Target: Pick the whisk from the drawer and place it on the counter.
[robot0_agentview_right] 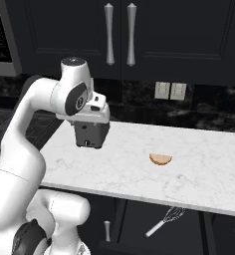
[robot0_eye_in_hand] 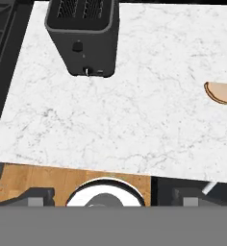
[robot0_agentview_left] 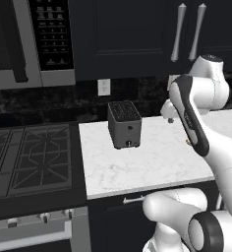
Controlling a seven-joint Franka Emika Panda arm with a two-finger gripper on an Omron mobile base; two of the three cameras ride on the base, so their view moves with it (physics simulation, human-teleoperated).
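Gripper (robot0_eye_in_hand: 113, 198) spread wide, dark fingertips (robot0_eye_in_hand: 36, 197) far apart at the foot of the hand view, nothing between them and nothing held. Poised above the near edge of the counter (robot0_eye_in_hand: 110, 120), looking down across white marble with faint grey veining. Ahead of the fingers and a little to the left in the hand view, the dark toaster (robot0_eye_in_hand: 84, 38), upright on the slab, slots up, small knob facing the hand. Ahead and off to the right, the tan bread piece (robot0_eye_in_hand: 221, 92), flat on the marble, well apart from the toaster. Lower than the gripper and off to its right, under the counter's front edge, the drawer (robot0_agentview_right: 134, 219) pulled open, dark inside. In it, the whisk (robot0_agentview_right: 164, 220), lying slantwise, wire-loop head toward the cabinets, pale handle toward the robot; well apart from the fingers, untouched. At the lower right corner of the hand view, just a short pale end of the handle past the right fingertip. Far off to the gripper's left, beyond the toaster, the black gas stove (robot0_agentview_left: 29, 157) flush against the counter's end.
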